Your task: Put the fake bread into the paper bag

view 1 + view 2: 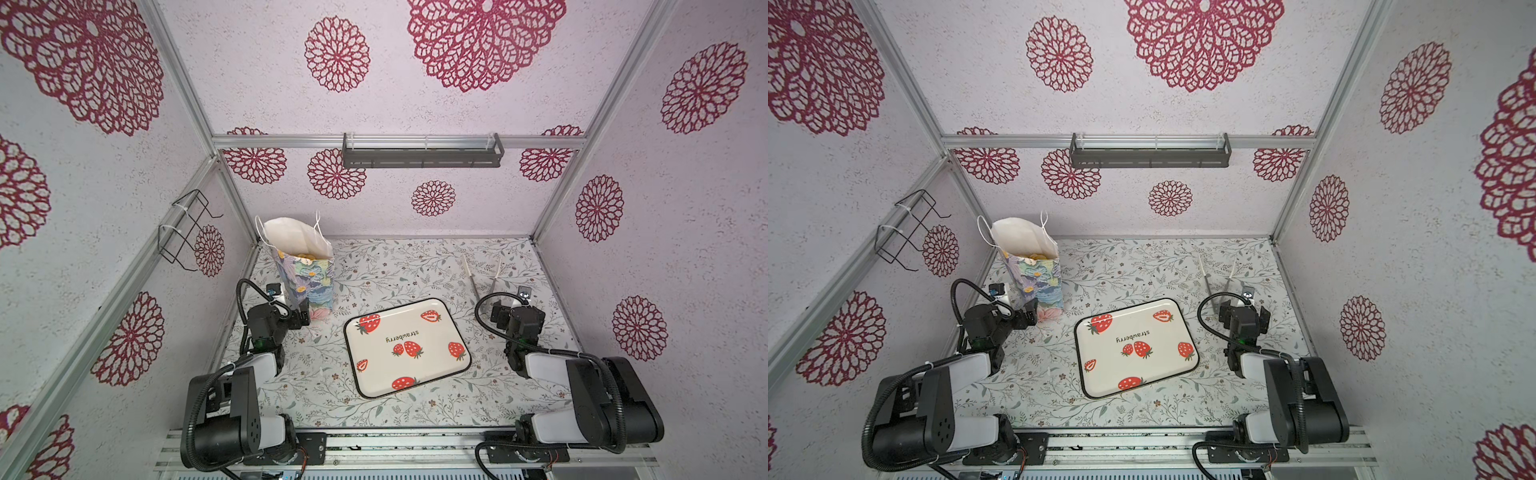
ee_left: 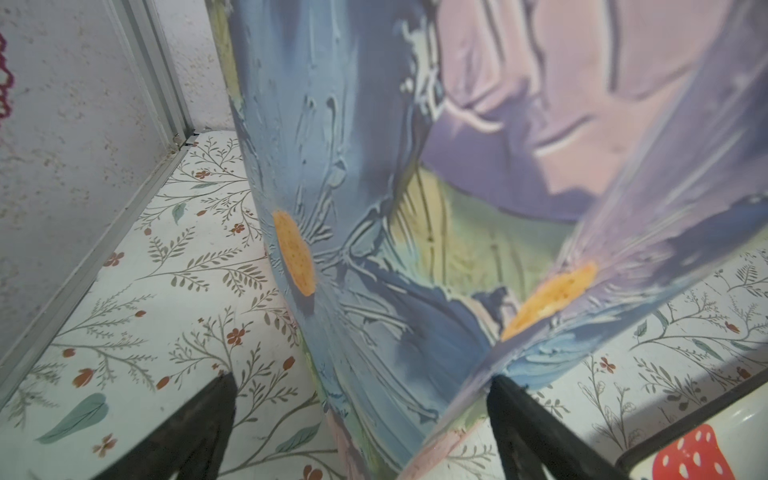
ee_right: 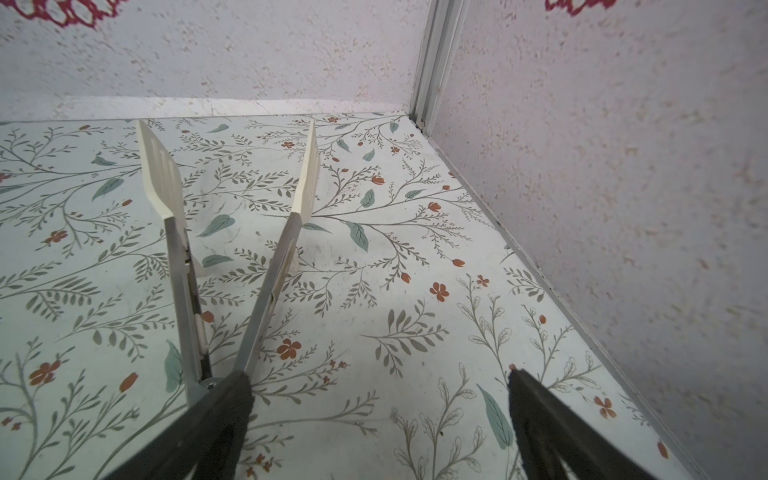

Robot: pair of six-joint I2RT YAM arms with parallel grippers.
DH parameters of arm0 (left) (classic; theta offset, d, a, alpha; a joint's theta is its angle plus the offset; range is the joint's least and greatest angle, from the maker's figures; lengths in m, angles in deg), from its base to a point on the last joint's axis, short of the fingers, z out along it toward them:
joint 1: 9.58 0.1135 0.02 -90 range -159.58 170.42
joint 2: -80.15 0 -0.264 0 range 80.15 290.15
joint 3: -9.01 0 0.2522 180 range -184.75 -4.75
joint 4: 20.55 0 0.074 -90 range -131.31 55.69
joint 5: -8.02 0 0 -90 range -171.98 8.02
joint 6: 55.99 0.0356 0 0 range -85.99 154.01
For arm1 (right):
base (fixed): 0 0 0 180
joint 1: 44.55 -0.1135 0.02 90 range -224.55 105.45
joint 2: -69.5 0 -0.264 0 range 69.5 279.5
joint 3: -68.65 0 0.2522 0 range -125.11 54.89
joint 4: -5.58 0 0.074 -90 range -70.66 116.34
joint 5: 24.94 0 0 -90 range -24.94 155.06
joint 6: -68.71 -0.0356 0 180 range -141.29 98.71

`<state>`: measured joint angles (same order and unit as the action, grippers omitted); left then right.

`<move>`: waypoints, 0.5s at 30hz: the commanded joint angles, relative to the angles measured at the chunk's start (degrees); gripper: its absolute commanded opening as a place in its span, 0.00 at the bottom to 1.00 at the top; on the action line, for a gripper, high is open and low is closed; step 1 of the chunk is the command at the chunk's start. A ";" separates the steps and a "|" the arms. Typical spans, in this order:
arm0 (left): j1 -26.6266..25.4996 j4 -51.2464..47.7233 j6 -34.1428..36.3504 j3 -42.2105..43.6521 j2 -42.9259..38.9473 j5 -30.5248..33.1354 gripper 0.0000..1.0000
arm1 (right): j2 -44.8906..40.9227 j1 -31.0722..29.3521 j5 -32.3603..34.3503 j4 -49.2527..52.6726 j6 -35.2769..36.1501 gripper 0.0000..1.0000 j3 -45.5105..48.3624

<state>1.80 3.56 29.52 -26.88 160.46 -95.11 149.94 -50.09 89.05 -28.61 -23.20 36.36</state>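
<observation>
**Bread in the bag — left tool wide open at its foot**

Look to the upper left of the tabletop [image 1: 415, 270] in both top views: the paper bag [image 1: 309, 282] stands upright, mouth open to the ceiling, and golden bits of the fake bread [image 1: 305, 254] peek out from inside it. The strawberry tray [image 1: 440, 332] in the centre carries nothing, and I can spot no loose pastry anywhere, so the loading looks done or very nearly so.

Now the relation that matters. The left tool [image 2: 359, 380] sits low, just below the bag in the top views, with its jaws spread wide and gripping nothing. In the left wrist view a bottom corner of the bag pokes in between the 2 fingers [image 2: 216, 407], and the other finger looks to be touching the paper. The bag's long axis runs straight up, so any sideways sweep from here could tip it; backing straight off towards the lower left seems the safe line.

The right tool [image 3: 376, 376] is at the right of the frame, well apart from the bag across the tray, also spread and holding nothing — the tongs [image 3: 266, 291] lie on the tabletop with their hinge end by 1 of its fingers. The left arm is plainly the nearer.
</observation>
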 commanded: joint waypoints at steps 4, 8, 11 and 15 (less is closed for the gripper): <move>2.04 7.60 -1.63 -2.84 5.32 -3.18 0.97 | 1.51 0.62 -4.65 -10.51 2.17 0.98 0.75; 2.17 6.25 -1.72 -3.60 5.51 -3.37 0.97 | 2.97 0.97 -5.98 -12.64 2.35 0.98 1.32; 2.13 5.72 -1.56 -3.94 5.71 -3.48 0.97 | 4.85 1.06 -7.14 -15.05 2.87 0.98 1.77; 1.27 5.64 -0.87 -3.81 5.60 -2.13 0.97 | 4.93 1.41 -8.13 -16.35 2.63 0.98 2.58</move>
<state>3.42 6.99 28.10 -29.51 165.73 -97.95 155.01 -49.22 82.56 -39.97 -21.17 38.05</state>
